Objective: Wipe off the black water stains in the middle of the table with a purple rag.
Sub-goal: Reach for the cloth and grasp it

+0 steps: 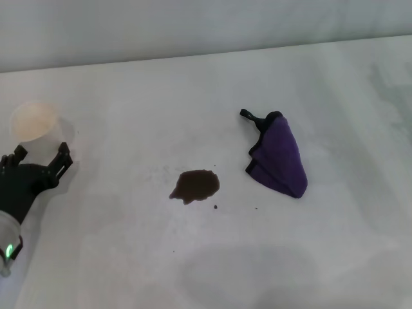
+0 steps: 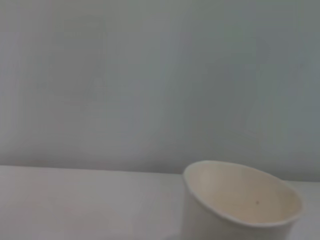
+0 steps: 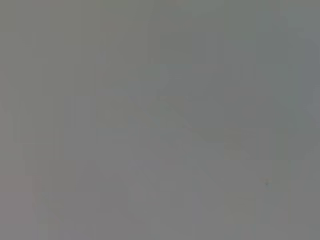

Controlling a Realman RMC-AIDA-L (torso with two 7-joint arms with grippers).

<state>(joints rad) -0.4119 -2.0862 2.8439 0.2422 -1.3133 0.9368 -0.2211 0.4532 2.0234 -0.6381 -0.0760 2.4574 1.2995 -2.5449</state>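
Left claw spread beside paper cup; purple rag near black stain on bench

This looks like a bare test bench in a lab rather than a home. A plain white matte tabletop fills the head view and meets a blank pale wall behind it. Nothing furnishes the place, and only a few staged items lie on the surface, such as a paper cup.

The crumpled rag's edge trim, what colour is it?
Black trim on the purple rag, clearest in the head view.
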